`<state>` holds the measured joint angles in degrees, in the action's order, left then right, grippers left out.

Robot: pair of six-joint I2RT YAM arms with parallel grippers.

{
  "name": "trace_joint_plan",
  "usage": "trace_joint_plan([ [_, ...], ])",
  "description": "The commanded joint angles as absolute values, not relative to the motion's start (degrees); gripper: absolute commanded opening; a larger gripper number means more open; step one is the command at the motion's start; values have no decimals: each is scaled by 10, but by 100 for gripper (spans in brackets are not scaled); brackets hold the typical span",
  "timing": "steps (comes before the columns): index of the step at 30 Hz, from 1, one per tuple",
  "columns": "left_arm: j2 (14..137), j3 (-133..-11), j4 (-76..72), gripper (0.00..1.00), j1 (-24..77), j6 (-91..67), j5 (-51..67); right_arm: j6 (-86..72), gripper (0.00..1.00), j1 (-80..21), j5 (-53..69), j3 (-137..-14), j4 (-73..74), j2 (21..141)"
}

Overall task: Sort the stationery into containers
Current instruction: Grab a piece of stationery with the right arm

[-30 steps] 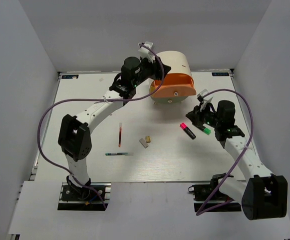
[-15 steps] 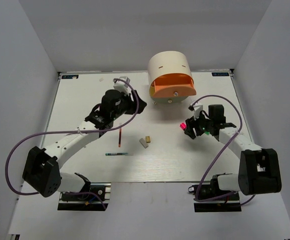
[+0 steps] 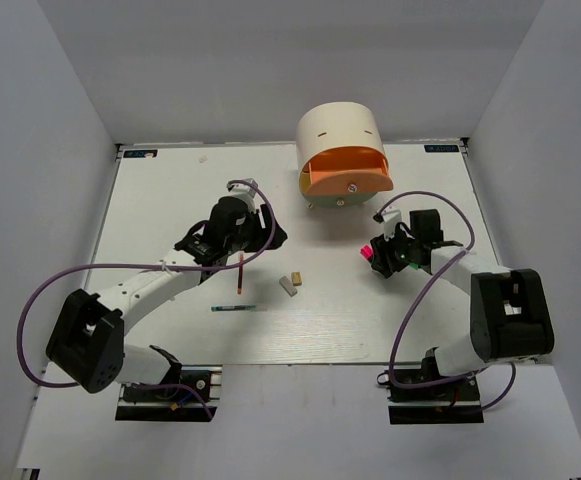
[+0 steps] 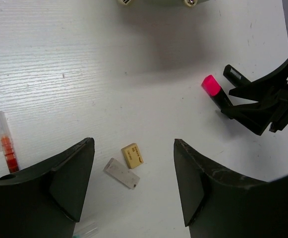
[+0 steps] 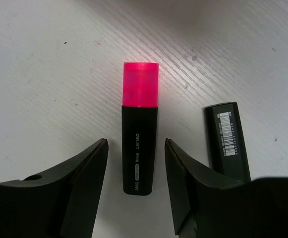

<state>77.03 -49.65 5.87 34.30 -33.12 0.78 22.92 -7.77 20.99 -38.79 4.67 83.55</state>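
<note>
Pen: the green-white pen [image 3: 238, 308] lies flat on the table [image 3: 170, 200], nearest to the arm bases, not sorted.
Pencil: the brown pencil [image 3: 240, 272] lies just behind the pen, its far end close to the left gripper.
Left gripper: the left gripper [image 3: 268, 236] hangs over the table with its jaws apart and nothing between them.
Erasers: the white eraser [image 4: 121, 173] and the tan eraser [image 4: 132, 155] lie just beside each other on the table, below the left gripper.
Organizer: the cream organizer [image 3: 336, 128] stands at the far side. Its orange drawer [image 3: 348, 172] faces the arms and looks pulled out, but I cannot see what is inside.
Pink highlighter: the pink highlighter [image 5: 140, 134] lies flat on the table, right of the middle.
Right gripper: the right gripper [image 5: 136, 148] is low over it, jaws apart, one finger on each side of the black barrel with a gap on both sides, so there is no grip yet.
Second highlighter: the second highlighter [image 5: 228, 141] lies just beside, to the right. Its cap is partly out of view.
Progress: six items lie on the table, so I judge most of the sorting is left. The pink highlighter looks like the next pick.
Writing: "deli" is printed on the pink highlighter's barrel, and the smaller print is too small to read. The second highlighter has a barcode label whose digits are not readable.
</note>
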Motion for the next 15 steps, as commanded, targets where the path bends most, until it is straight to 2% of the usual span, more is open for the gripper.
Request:
trace_joint_plan([
  [1,768,-496,65,75,342,-343,6,229,55,-85,194,-398,11,852],
  [9,768,-490,70,75,342,-343,-4,241,51,-102,161,-387,-18,873],
  [11,768,-490,76,75,342,-343,-4,240,46,-101,162,-383,-16,873],
  [12,768,-490,76,75,342,-343,-4,243,40,-104,164,-381,-13,868],
  [15,768,-490,76,75,342,-343,-11,248,29,-103,177,-381,-1,854],
])
